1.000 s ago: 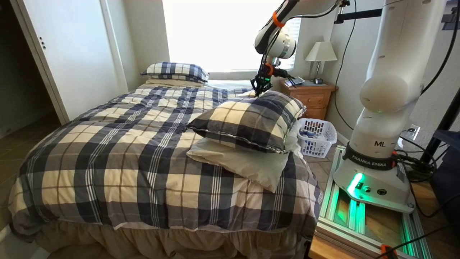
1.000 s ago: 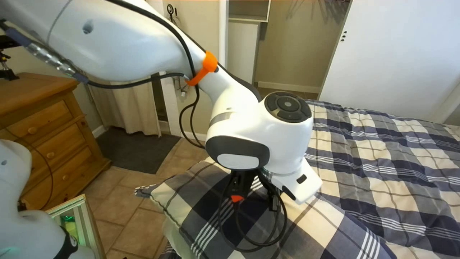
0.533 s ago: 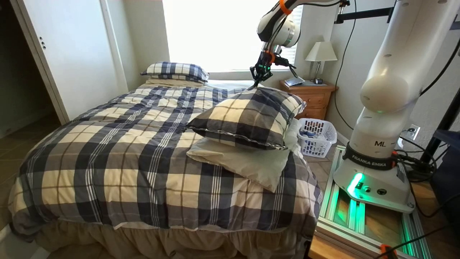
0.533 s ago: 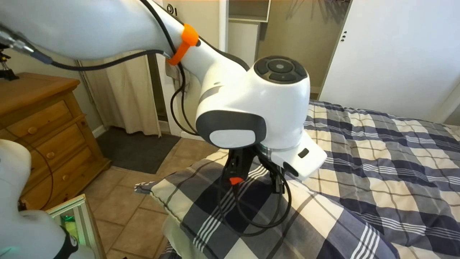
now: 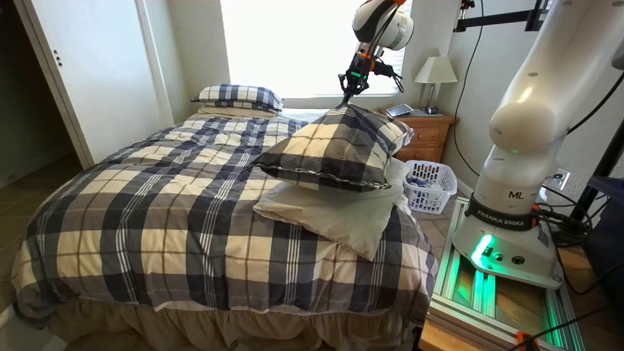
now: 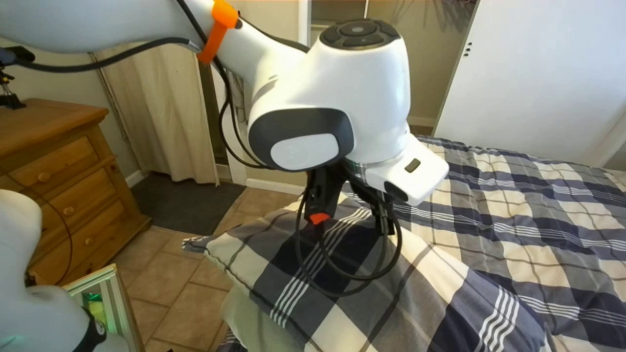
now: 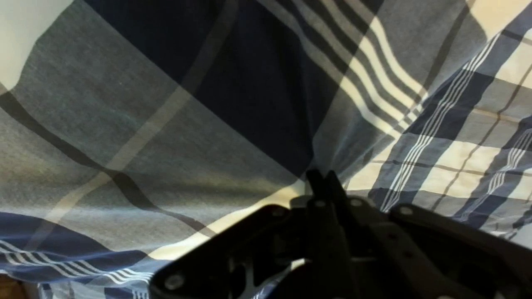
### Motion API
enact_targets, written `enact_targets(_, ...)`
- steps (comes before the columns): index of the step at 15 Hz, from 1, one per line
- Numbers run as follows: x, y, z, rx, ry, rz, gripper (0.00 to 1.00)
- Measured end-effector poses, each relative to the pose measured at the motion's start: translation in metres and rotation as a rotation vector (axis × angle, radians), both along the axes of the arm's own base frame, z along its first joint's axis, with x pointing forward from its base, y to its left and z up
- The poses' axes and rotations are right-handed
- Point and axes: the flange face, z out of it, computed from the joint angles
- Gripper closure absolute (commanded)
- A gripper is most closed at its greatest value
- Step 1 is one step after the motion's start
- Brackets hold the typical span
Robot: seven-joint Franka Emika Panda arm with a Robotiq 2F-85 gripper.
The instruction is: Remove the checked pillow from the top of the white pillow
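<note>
With gripper pinched on checked pillow, peaked higher than a second ago; lifting away, perhaps still touching white pillow.

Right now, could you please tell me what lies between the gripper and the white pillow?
The checked pillow lies between them, as an exterior view shows: the gripper pinches its peaked upper cloth, and the white pillow is underneath.

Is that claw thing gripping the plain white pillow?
No: in an exterior view, the gripper pinches the checked pillow, and the white pillow lies beneath.
</note>
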Motion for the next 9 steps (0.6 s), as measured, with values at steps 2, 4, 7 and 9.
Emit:
enact_targets(2, 0.000, 0.002, 0.014, -0.020, -0.033, -0.002, 1.00)
enact_targets(4, -0.001, 0.004, 0.030, -0.038, -0.076, -0.009, 1.00)
enact_targets(7, 0.001, 0.008, 0.053, -0.063, -0.137, -0.019, 1.00)
enact_targets(9, 0.004, 0.009, 0.068, -0.077, -0.173, -0.029, 0.98)
